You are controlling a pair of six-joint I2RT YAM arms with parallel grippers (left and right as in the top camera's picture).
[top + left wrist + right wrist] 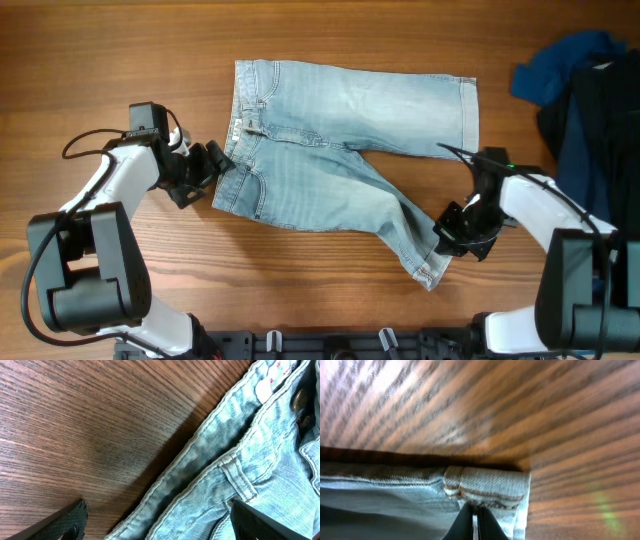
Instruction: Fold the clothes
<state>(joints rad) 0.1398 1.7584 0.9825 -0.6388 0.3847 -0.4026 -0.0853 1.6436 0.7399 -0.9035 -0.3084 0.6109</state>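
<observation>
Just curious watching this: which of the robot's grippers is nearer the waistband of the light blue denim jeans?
Left. The left gripper sits open at the waistband of the light blue denim jeans; the right gripper is shut on a leg cuff.

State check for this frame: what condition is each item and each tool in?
jeans: mostly spread, lower leg folded over near its cuff, legs splayed apart
left tool: open, straddling the waistband edge
right tool: shut on the lower leg's cuff
dark blue garment: crumpled at the table's far right
black garment: heaped beside it
</observation>
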